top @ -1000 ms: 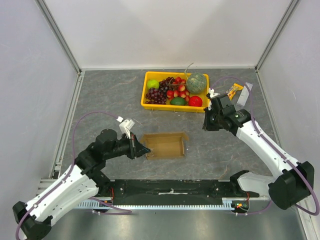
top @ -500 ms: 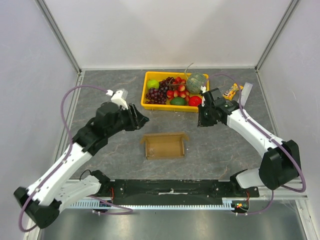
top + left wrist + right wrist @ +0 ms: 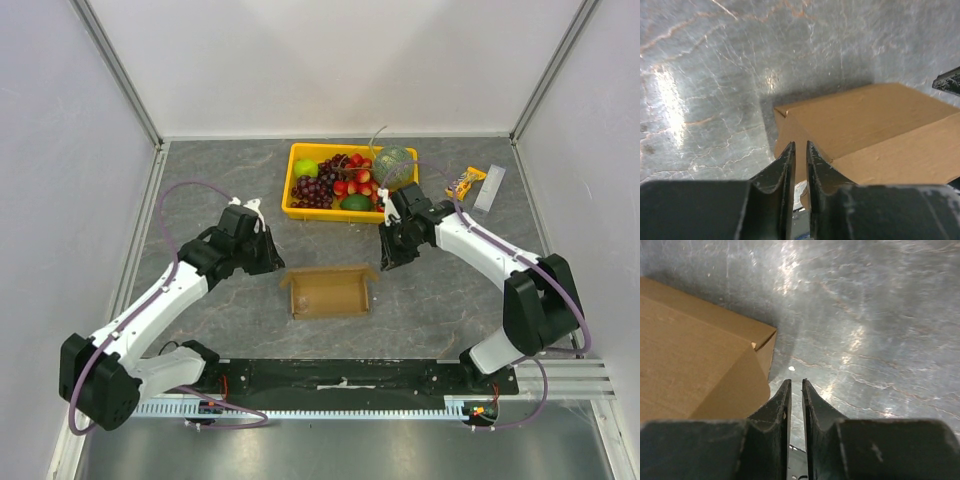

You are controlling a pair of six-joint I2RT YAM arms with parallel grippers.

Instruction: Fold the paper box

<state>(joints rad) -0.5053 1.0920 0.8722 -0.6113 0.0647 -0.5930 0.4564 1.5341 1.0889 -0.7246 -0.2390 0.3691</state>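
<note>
Now the box (image 3: 330, 292) lies between left gripper (image 3: 800, 145) and right gripper (image 3: 796, 382); both are open a crack. They hold nothing.

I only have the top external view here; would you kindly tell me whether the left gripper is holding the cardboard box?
Observer: No. In its wrist view the left gripper has its fingers slightly apart with nothing between them, pointing at the end flap of the box.
Operator: Thank you. And the right one?
Observer: The right gripper is also slightly apart and empty, pointing at the table just beside the box's rounded flap.
</note>
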